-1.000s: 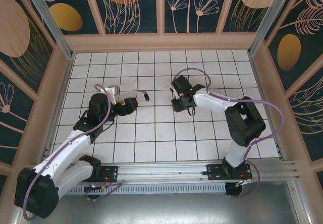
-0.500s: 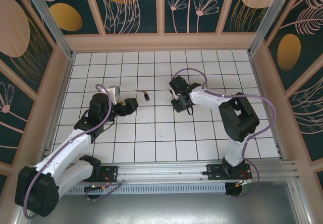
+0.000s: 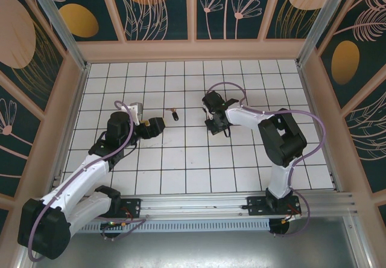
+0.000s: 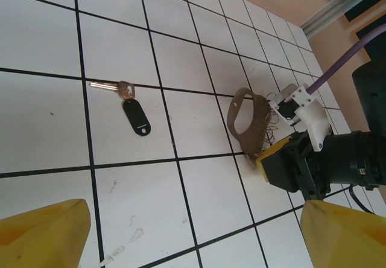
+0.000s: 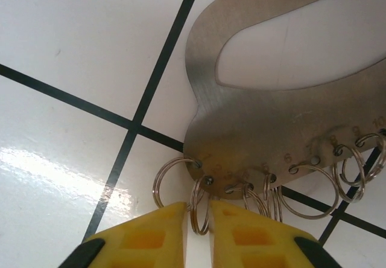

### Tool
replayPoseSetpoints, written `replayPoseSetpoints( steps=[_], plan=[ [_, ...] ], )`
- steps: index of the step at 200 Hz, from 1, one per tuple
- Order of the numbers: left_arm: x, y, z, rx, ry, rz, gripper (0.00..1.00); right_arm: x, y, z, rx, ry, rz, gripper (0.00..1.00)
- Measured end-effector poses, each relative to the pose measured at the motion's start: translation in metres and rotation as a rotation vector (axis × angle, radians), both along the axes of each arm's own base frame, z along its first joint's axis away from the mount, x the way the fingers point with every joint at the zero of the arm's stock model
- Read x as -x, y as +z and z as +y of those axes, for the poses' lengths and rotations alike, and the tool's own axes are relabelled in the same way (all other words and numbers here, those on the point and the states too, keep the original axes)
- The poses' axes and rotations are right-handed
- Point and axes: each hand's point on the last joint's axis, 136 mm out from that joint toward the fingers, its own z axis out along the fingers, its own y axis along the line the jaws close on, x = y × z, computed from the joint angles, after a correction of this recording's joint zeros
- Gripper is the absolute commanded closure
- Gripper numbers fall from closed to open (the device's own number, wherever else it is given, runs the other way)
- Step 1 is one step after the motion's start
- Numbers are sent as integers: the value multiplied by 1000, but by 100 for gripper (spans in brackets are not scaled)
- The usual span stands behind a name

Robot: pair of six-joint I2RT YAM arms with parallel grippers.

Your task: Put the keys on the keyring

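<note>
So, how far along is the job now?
Done: nothing is threaded; the key lies loose, apart from the keyring. In hand: the right claw is closing on one ring on its edge; the left claw is open, holding nothing. Left: pick up the key and thread it.

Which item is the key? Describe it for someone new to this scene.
On the white tiled table, look just beyond the left claw. The key lies flat there: silver blade, black oval tag, unlike the grey keyring edged with wire loops.

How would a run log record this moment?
right tool: closing on small wire ring on grey oval metal plate | left tool: open | silver key: on tiles
</note>
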Motion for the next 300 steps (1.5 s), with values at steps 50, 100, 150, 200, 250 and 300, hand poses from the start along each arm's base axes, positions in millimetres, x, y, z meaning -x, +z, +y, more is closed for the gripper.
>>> replayPoseSetpoints(
  steps=[50,100,150,200,250,300],
  plan=[
    [1,-1,0,-2,0,4,12,-4,1,-4,19,-4,-18,100],
    [3,1,1,-2,0,5,15,-3,7,-7,16,7,-49,100],
    [11,18,-3,31,-41,-37,20,30,90,20,-173,211,-290,100],
    [26,63,-11,94,-117,-156,33,94,175,43,-525,457,-555,100],
    [48,114,-21,173,-227,-282,47,142,225,54,-791,646,-664,100],
    [78,153,-35,232,-359,-436,47,184,272,63,-1044,790,-737,100]
  ],
)
